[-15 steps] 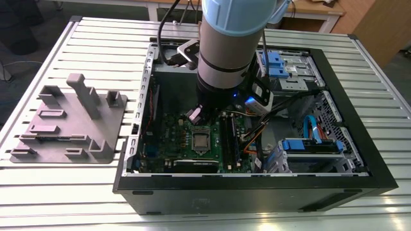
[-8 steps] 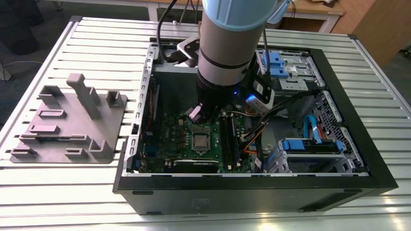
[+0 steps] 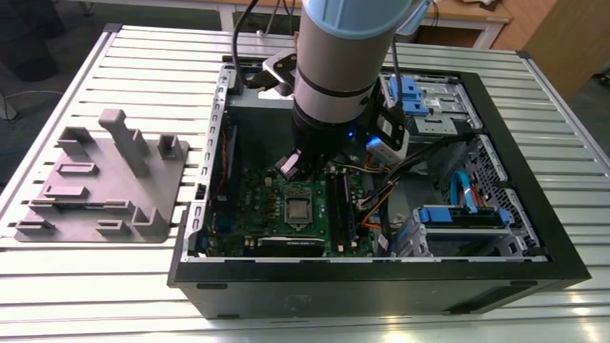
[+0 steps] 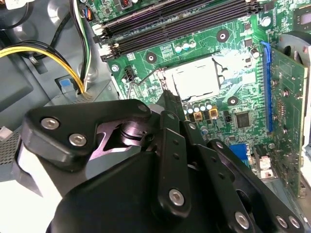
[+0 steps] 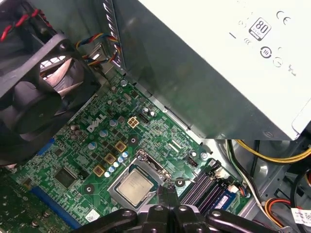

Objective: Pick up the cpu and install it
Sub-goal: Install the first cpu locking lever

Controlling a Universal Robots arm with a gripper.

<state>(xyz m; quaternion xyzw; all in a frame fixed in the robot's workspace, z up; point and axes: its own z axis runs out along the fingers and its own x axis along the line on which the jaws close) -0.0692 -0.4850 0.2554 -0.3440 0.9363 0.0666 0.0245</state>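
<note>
Exterior view: cpu lying flat in the socket on the green motherboard, lower middle of the frame, inside the open PC case on the slatted counter. Arm coming down near-vertical from the top centre, wrist low inside the case, just above the board and a little up-frame of the cpu. Grey fixture tray well apart at the exterior view's left.

Second wrist view: fingers drawn together, tips meeting, nothing seen between them. Tips aimed at the socket edge, just beside the cpu; contact not clear. Memory slots beyond the socket, add-in card standing on edge nearby.

First wrist view: same narrow, closed fingers, tips near the corner of the cpu. Fan and power supply box looming close to the wrist, so little room to swing.

Handling judgement: light, thin, rigid, smooth metal top, likely slippery. Fragile on the underside and in the socket contacts; no dragging, no tilting. Best taken by two opposite edges, kept level, with light squeeze. Sitting flush in the socket, so very little edge exposed to grip.
</note>
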